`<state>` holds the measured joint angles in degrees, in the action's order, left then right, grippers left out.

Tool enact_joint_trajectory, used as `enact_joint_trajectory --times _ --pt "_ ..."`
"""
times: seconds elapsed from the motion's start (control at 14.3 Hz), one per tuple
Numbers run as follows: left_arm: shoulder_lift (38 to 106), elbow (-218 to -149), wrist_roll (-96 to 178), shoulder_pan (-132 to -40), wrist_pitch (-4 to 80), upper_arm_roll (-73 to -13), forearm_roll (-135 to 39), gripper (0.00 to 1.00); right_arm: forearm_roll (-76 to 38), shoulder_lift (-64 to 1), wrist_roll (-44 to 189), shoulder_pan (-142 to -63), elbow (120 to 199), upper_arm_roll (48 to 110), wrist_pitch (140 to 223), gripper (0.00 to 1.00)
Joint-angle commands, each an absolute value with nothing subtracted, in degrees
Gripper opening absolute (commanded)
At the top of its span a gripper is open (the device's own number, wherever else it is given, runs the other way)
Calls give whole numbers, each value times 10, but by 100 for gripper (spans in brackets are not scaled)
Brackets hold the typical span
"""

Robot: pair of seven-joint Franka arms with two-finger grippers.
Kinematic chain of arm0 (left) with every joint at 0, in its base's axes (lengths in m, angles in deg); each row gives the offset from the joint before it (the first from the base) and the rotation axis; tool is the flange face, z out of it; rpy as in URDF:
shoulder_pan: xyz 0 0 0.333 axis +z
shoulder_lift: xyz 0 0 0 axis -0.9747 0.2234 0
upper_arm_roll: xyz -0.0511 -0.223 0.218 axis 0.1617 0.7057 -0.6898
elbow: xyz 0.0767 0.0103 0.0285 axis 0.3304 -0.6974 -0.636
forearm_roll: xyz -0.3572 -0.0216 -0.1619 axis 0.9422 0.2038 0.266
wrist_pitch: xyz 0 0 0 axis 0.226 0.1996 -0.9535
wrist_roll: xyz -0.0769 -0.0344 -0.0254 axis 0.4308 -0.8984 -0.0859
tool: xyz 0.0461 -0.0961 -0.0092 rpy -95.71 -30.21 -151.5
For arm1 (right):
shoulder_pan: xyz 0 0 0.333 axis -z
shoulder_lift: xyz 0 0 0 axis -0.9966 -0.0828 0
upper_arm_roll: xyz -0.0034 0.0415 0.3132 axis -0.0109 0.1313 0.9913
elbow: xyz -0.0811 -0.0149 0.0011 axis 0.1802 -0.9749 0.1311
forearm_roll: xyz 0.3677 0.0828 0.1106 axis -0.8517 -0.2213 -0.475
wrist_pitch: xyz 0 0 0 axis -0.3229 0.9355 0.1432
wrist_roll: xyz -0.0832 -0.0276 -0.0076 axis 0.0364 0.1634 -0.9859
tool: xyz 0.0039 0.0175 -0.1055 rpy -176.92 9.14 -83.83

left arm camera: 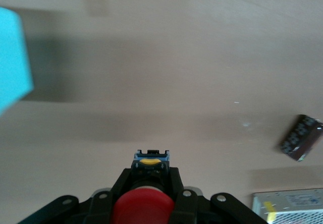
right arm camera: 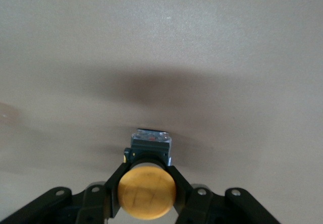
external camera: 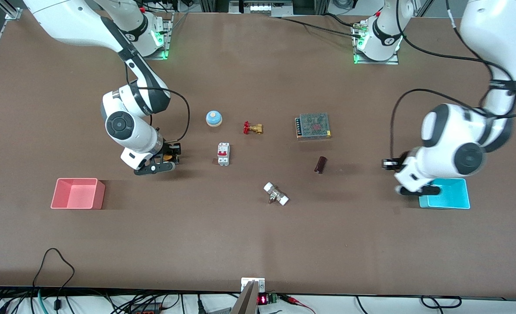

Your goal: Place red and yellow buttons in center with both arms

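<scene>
Buttons look light and rigid: left gripper (left arm camera: 146, 204) clamps the red button (left arm camera: 141, 208), right gripper (right arm camera: 146, 191) the yellow button (right arm camera: 146, 192), both by their black bodies.

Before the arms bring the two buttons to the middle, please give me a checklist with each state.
1. Left gripper shut on red button: ok.
2. Right gripper shut on yellow button: ok.
3. Left gripper out of blue bin: ok, beside its corner.
4. Right gripper away from pink bin: ok.
5. Bare table between breaker and dark block: ok.
6. Height above table: ok, both grippers clear of it.
</scene>
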<state>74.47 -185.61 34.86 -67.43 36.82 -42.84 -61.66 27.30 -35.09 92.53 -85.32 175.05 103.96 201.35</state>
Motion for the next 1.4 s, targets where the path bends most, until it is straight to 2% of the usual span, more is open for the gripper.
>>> enact_joint_trajectory --times 0.0,0.07,0.14,0.21,0.28,0.35,0.42,0.49,0.63,0.7,0.84,0.91,1.12,1.33 --pt "723 -1942 301 -692 464 -421 -625 18 284 -352 936 -855 1751 1040 2022 39" --pt "725 -1959 263 -715 490 -424 -630 18 284 -352 937 -855 1751 1040 2023 44" --pt "728 -1968 248 -724 507 -425 -635 18 284 -353 937 -855 1751 1040 2023 66" --pt "730 -1973 246 -724 517 -424 -645 18 284 -355 937 -854 1751 1039 2024 70" --pt "733 -1976 246 -723 520 -424 -654 18 284 -355 942 -854 1751 1040 2024 81" --pt "736 -1981 245 -724 529 -425 -654 18 284 -355 952 -855 1750 1040 2024 85" --pt "737 -1990 245 -724 548 -424 -654 18 283 -355 961 -856 1748 1040 2024 86" --pt "740 -1998 245 -723 563 -426 -654 18 280 -355 964 -856 1744 1040 2024 96" --pt "743 -2012 245 -723 584 -426 -654 20 275 -350 956 -852 1724 1040 2017 100" --pt "745 -2013 242 -723 585 -426 -654 37 270 -342 956 -851 1714 1040 2007 100" --pt "749 -2013 236 -720 584 -426 -654 95 222 -322 956 -843 1681 1039 1980 100" --pt "745 -2011 236 -719 579 -426 -654 100 200 -313 953 -836 1662 1038 1958 100" --pt "720 -2003 238 -720 547 -424 -654 100 189 -281 947 -820 1615 1027 1876 100" --pt "680 -1953 236 -723 438 -422 -654 100 185 -250 879 -807 1563 988 1782 100"
